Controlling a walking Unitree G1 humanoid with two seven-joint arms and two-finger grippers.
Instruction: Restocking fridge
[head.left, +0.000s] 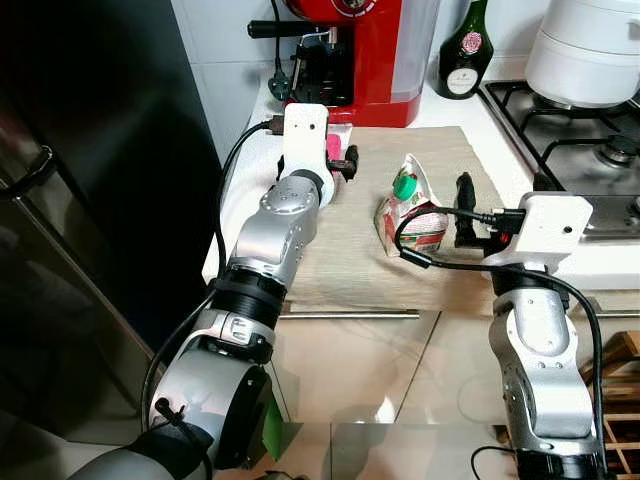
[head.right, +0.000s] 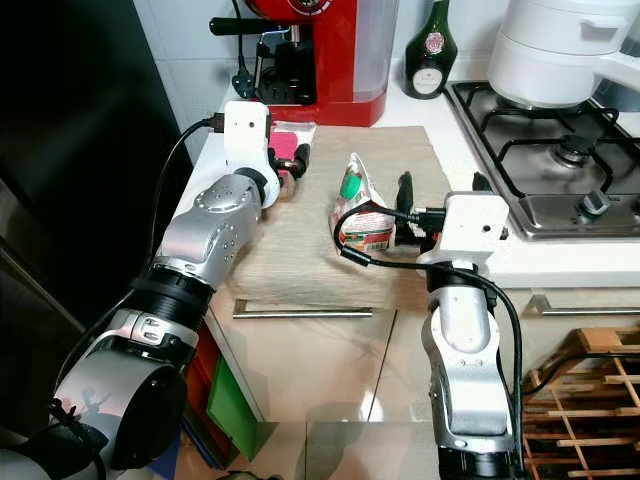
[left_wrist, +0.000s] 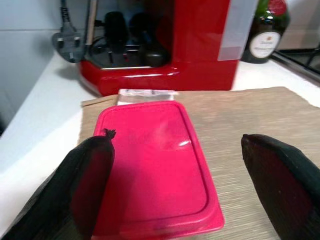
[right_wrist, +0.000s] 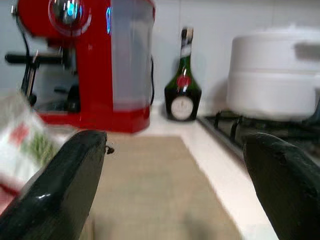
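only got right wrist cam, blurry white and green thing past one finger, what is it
Observer: A carton with a green cap, on the mat just to the robot's left of the open right gripper, not between its fingers.
Operator: where's the left arm
Observer: The left gripper is open around a pink-lidded container in front of the red coffee machine.
Operator: and the fridge
Observer: A tall dark door with a handle stands at the robot's left, beside the counter.
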